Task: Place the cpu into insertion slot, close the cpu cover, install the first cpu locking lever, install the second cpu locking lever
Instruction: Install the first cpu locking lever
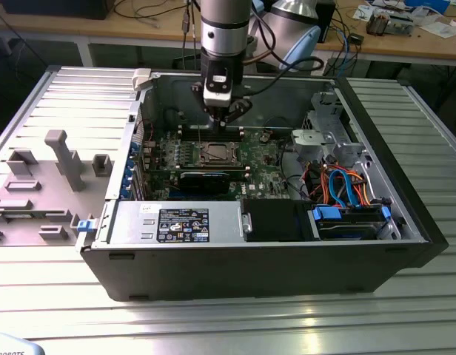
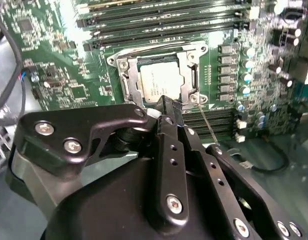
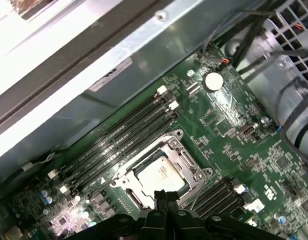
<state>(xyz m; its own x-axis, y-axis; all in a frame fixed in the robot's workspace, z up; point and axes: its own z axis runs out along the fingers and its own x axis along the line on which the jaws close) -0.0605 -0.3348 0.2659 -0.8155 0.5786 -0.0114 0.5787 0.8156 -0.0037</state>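
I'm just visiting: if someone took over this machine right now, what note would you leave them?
The hand is shut, nothing seen in it, tips at the edge of the cpu cover.
The cpu sits in place; the cover appears down over it.
One locking lever, a thin rod, stands loose beside the cover.
Left: latching the levers.

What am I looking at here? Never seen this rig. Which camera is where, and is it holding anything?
One robot arm reaches down into an open computer case lying on a ribbed metal table. The exterior view comes from a camera off the arm; both wrist views ride on the arm and look past its gripper at the green motherboard. The silver cpu sits in its socket, with the cpu cover apparently down over its edges. The gripper is shut, close above the socket's edge, and seems to hold nothing.
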